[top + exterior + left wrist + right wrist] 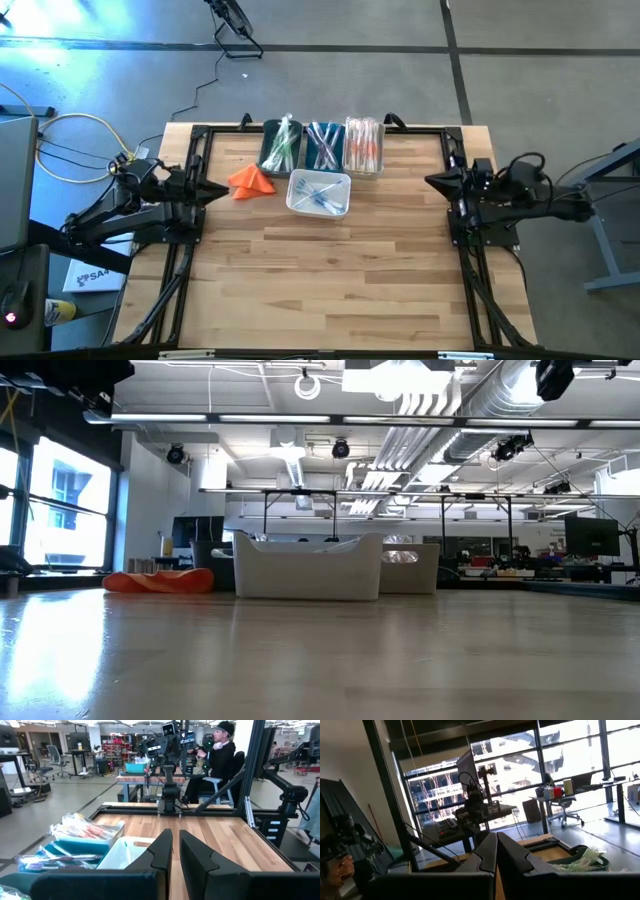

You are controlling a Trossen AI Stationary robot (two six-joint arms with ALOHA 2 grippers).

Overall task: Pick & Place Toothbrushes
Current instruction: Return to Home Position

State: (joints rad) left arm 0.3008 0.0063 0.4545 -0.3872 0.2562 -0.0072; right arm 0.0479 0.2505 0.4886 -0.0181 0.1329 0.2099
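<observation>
Three bins stand side by side at the table's far edge: green toothbrushes (282, 145), blue toothbrushes (323, 145) and orange ones (364, 146), all in clear wrappers. In front of them a white bin (319, 193) holds a few blue-handled toothbrushes. My left gripper (222, 190) hovers shut at the table's left side, pointing level toward the right; nothing is between its fingers (162, 851). My right gripper (432, 181) hovers shut at the right side, pointing toward the left, also with nothing in it (496, 851). Both grippers show in part at the top edge of the low view.
An orange folded cloth (251, 181) lies left of the white bin, close to my left gripper. A black frame (455, 150) runs along the table's left, right and far sides. The near half of the wooden table (330, 290) is bare wood. A person (217, 750) sits beyond the right side.
</observation>
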